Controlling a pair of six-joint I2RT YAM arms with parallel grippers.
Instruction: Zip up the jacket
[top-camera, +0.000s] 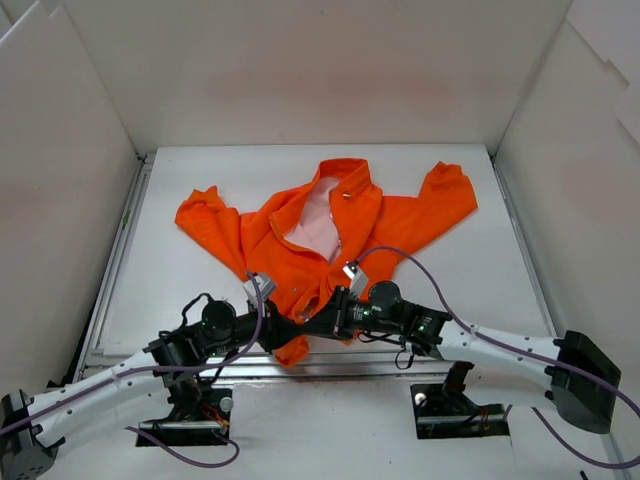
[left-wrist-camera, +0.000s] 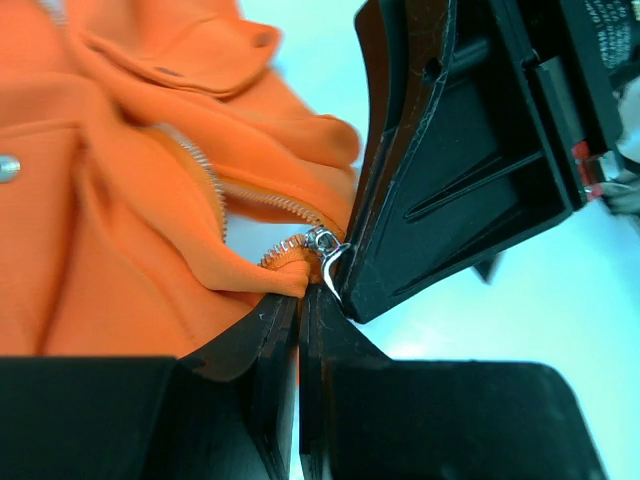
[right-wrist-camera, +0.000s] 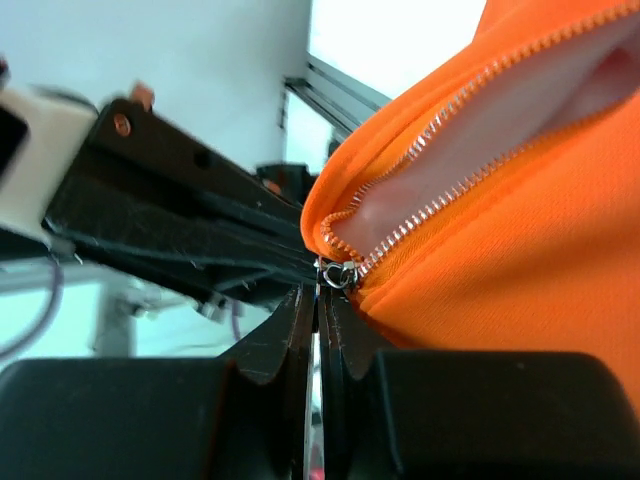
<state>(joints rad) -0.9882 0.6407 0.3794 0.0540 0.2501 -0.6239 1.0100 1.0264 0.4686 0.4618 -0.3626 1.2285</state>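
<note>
1 jacket (top-camera: 400, 228), 1 zip slider (left-wrist-camera: 322, 243), 1 table (top-camera: 200, 180), 2 arms: left arm (top-camera: 100, 390), right arm (top-camera: 500, 346), 2 fingers (left-wrist-camera: 262, 385) ea.

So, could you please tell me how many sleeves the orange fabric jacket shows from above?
2. One orange fabric sleeve lies spread to the view's left, the other sleeve to its right; none seems hidden.

Bright orange jacket (top-camera: 400, 225) (pale pink lining (top-camera: 318, 215)), silver zipper (left-wrist-camera: 285, 205), white table (top-camera: 180, 280)

Nothing legible on my feeds, only tiny blurred white print on a black casing (left-wrist-camera: 610, 25).
</note>
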